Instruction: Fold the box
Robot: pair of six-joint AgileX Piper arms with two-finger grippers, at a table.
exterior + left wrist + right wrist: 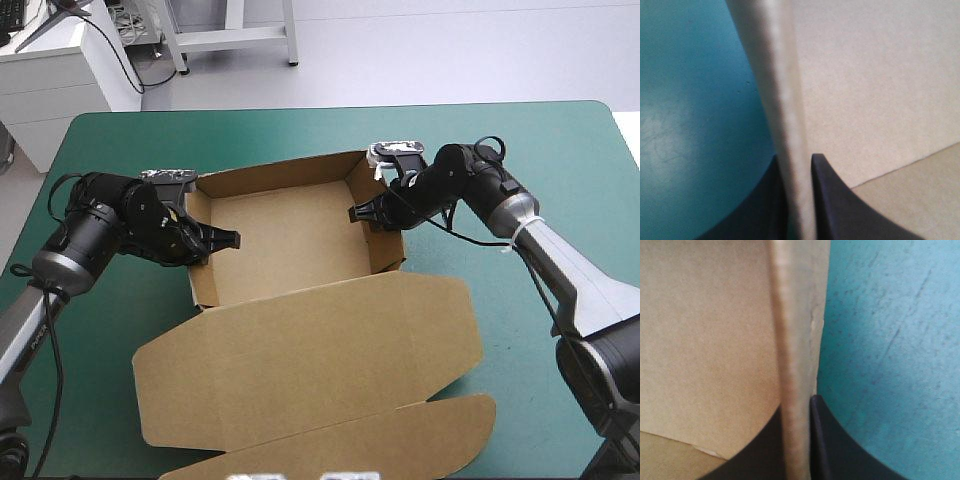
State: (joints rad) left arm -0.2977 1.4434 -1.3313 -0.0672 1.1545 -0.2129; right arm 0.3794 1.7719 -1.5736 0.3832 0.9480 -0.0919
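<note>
The box (290, 235), one cut sheet of brown board, stands as an open tray in the middle of the teal-green table cover (300, 135). Three of its walls can be counted upright: the far wall (275, 178), the left wall (785, 100) and the right wall (792, 340). The near side is hidden behind the fold of the single broad lid (310, 350). The lid lies flat on the cover, spreading toward the near edge of the table, and ends in one long, rounded tuck flap (400, 440) at that edge.

Two arms reach in, one from each side, and each works one wall. The left gripper (215, 240) straddles the top of the left wall. In the left wrist view its two black fingers are drawn almost together with the board pinched between them, one finger inside the tray and one over the cover. The right gripper (365, 213) does the same on the right wall. Its two black fingers press against either face of the board edge, one inside the tray and one outside.
</note>
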